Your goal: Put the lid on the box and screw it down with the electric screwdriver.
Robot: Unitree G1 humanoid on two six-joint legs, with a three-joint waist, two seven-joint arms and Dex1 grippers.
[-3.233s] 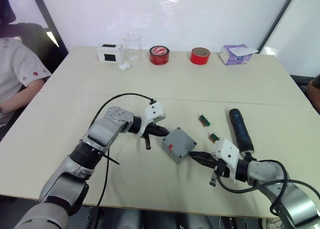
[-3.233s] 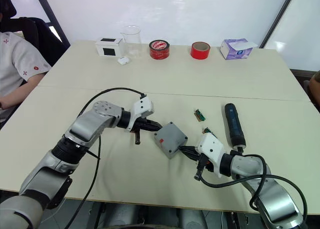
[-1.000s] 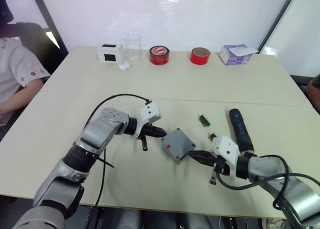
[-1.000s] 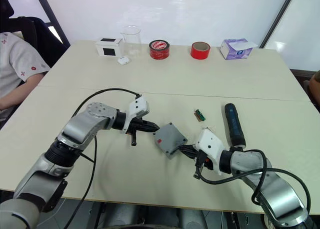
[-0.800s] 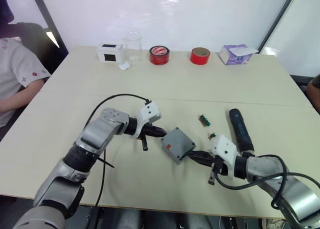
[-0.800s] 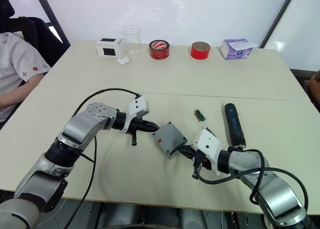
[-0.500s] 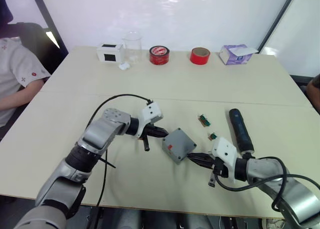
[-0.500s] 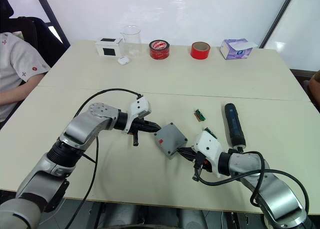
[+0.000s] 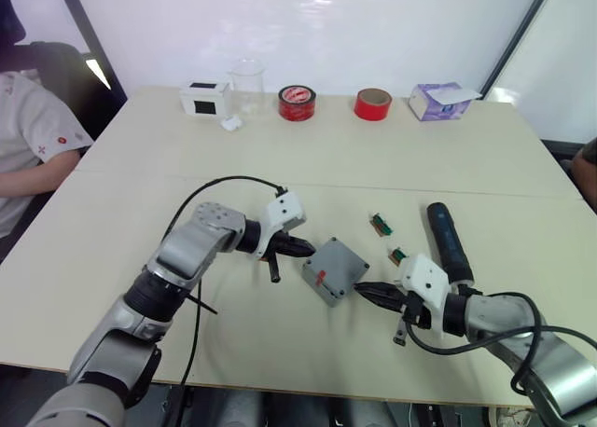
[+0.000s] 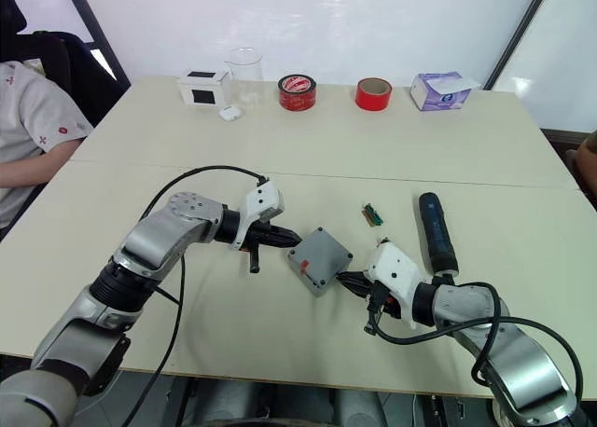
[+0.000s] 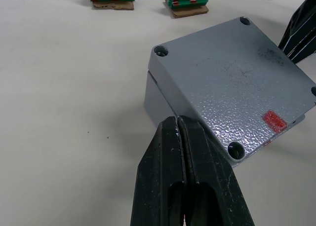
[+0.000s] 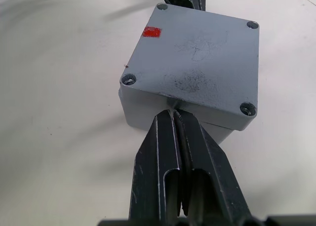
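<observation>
Right hand (image 9: 366, 291) clenched, empty, tip against lid (image 9: 332, 267) edge; left hand (image 9: 310, 251) likewise opposite. Electric screwdriver (image 9: 449, 241) just beyond right hand, long axis pointing away across desk (image 9: 140, 194).

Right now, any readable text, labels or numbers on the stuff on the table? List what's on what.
None can be read.
Lid: a plain red patch, no characters.
Red-and-white tape roll: printed markings, too small to read.
Purple tissue box: printed front, too small to read.
White box: black patch, no visible text.
Electric screwdriver: no visible marking.
</observation>
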